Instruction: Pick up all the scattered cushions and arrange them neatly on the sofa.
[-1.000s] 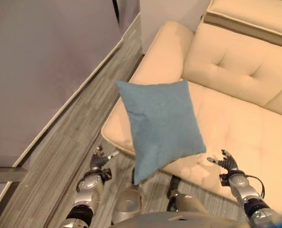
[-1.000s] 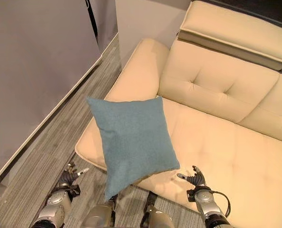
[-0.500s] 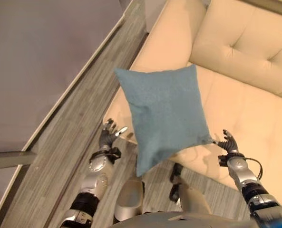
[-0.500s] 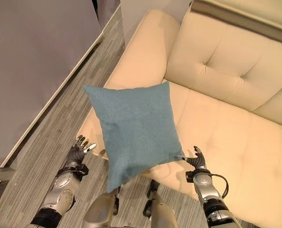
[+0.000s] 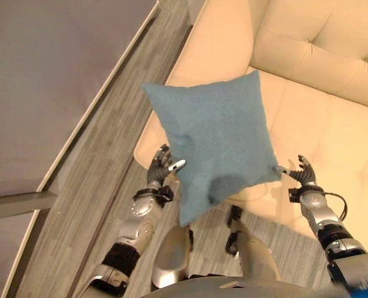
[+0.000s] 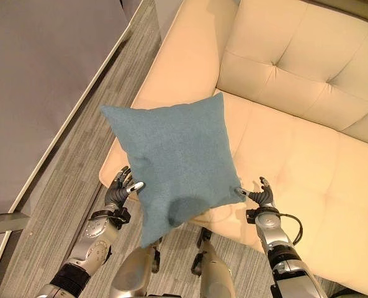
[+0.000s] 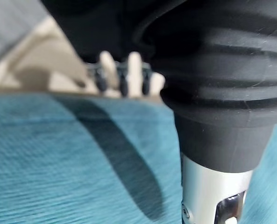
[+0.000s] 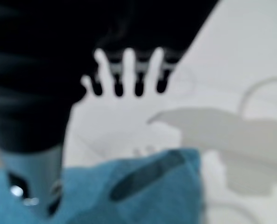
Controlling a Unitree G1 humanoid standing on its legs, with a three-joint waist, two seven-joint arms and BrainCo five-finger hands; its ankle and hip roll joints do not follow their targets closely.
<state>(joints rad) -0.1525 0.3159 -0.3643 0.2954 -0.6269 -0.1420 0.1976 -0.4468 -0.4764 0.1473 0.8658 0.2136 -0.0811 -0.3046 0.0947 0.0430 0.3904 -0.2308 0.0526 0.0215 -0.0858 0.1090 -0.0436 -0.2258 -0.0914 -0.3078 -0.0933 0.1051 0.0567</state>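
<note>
reaching for the blue cushion point(image 6: 174, 162) with my two spread hands, over the front edge of the sofa point(image 6: 295, 155) seat, one corner pointing down. left hand point(image 6: 123, 189) has fingers straight at its left edge, right hand point(image 6: 262, 194) fingers extended at the right corner, nothing curled round the fabric. judgement: light, soft, woven cover not slippery, will sag and dent under pressure. best hold looks like opposite edges, palms flat, not the corner tips.
</note>
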